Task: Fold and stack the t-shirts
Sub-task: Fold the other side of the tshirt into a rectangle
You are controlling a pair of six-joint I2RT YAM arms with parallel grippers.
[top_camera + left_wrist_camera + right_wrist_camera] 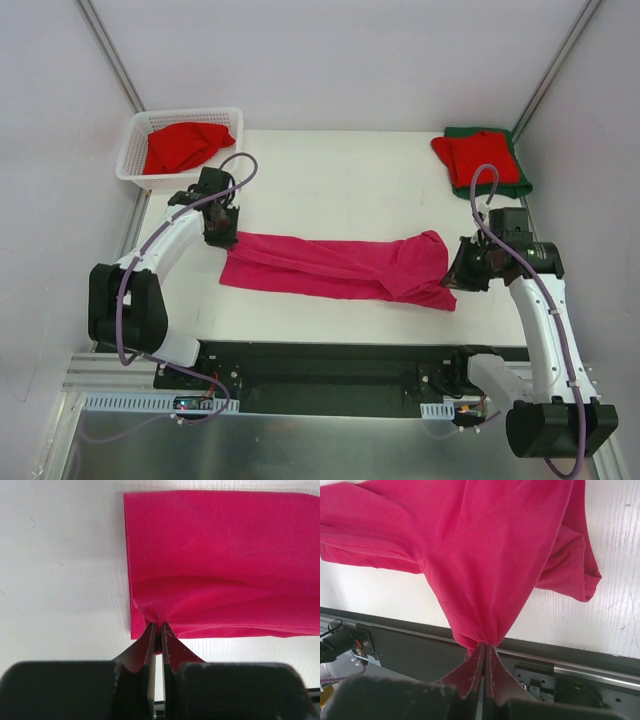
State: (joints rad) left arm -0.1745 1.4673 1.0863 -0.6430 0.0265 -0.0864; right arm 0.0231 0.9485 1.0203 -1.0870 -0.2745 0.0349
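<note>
A magenta-pink t-shirt (330,268) lies stretched in a long band across the middle of the white table. My left gripper (222,238) is shut on its left end; in the left wrist view the fingertips (159,628) pinch the hem of the pink cloth (220,565). My right gripper (452,276) is shut on the shirt's right end, where the fabric (485,555) rises in a bunched peak into the jaws (484,648). A folded red t-shirt (478,155) rests on a dark green one (497,189) at the back right. Another red t-shirt (185,145) lies crumpled in the basket.
The white lattice basket (135,165) stands at the table's back left corner. A black rail (330,365) with the arm bases runs along the near edge, just below the right gripper. Grey walls close in on both sides.
</note>
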